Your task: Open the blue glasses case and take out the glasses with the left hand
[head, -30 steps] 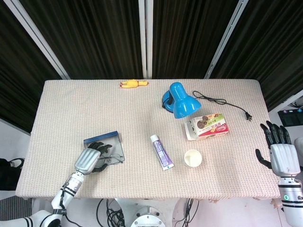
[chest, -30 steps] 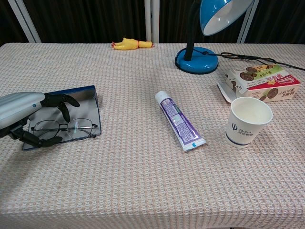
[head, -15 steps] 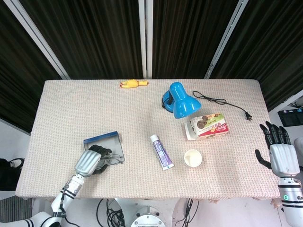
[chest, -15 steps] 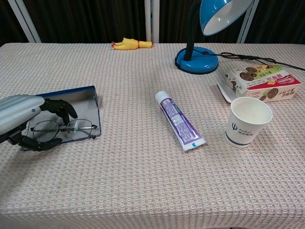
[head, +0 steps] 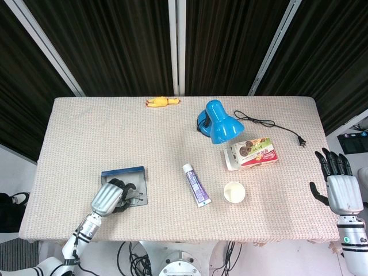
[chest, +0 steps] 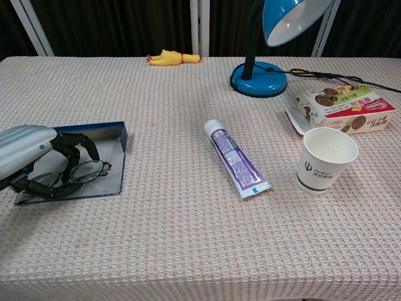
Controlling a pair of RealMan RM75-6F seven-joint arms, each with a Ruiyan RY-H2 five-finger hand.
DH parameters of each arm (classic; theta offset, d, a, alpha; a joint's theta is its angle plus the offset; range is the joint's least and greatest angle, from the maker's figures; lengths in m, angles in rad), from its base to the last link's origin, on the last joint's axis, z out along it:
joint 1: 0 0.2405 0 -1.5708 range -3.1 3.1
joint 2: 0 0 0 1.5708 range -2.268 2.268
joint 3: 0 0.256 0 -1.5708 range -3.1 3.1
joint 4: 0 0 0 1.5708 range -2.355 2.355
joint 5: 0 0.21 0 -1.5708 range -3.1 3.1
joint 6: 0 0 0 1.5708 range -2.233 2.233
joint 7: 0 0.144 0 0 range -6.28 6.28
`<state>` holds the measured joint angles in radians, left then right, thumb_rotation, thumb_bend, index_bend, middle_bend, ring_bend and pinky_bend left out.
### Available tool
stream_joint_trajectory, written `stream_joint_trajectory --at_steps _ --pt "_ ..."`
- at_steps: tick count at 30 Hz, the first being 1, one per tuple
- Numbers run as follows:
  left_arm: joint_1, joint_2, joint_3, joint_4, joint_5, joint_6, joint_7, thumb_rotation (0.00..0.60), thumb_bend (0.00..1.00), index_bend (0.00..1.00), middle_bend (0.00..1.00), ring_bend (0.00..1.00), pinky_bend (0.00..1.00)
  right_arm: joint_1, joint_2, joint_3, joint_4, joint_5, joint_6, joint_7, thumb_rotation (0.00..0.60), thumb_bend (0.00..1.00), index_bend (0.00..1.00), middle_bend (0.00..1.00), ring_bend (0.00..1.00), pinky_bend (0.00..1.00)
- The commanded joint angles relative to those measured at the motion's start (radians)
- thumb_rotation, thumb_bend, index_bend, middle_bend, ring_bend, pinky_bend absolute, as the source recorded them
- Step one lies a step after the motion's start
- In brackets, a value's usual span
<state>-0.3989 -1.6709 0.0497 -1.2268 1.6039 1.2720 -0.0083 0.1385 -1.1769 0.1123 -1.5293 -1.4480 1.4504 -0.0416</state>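
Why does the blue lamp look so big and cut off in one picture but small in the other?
In the chest view the lamp stands close to the low camera, so its shade looms large and the top edge crops it. In the head view the camera looks down from high up, so the whole lamp fits and looks small. Both pictures are sharp and evenly lit.

A table point(head: 86, 126) in beige woven cloth stands before dark pleated curtains point(head: 115, 46)

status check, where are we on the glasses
Left hand fingers curled around glasses, still inside the open blue case. Right hand open, idle off the table edge. Nothing in the way.
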Motion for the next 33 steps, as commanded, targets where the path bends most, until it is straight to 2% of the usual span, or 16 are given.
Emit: stream_joint_trajectory --at_steps 1,11,18,23,33 --pt "0.000 -0.004 0.000 0.009 0.003 0.001 -0.005 0.600 0.33 0.37 0.66 0.42 0.38 0.000 0.000 0.000 -0.001 0.001 -0.001 -0.001 0.600 0.33 0.00 0.00 0.00 0.00" --pt "0.006 -0.012 -0.005 0.021 0.058 0.083 -0.021 0.600 0.34 0.41 0.72 0.49 0.43 -0.001 0.000 0.002 -0.001 -0.001 0.004 0.000 0.600 0.33 0.00 0.00 0.00 0.00" --pt "0.001 0.016 0.000 -0.050 0.093 0.108 0.012 0.600 0.34 0.42 0.74 0.51 0.44 -0.002 0.002 0.001 -0.001 -0.005 0.008 0.004 0.600 0.33 0.00 0.00 0.00 0.00" --pt "-0.003 0.033 0.021 -0.110 0.127 0.110 0.030 0.600 0.34 0.43 0.75 0.52 0.46 -0.004 0.003 0.002 -0.001 -0.007 0.013 0.009 0.600 0.33 0.00 0.00 0.00 0.00" --pt "-0.036 0.035 0.038 -0.188 0.192 0.083 0.081 0.600 0.34 0.44 0.77 0.54 0.46 -0.011 0.007 0.003 0.001 -0.013 0.028 0.025 0.600 0.33 0.00 0.00 0.00 0.00"
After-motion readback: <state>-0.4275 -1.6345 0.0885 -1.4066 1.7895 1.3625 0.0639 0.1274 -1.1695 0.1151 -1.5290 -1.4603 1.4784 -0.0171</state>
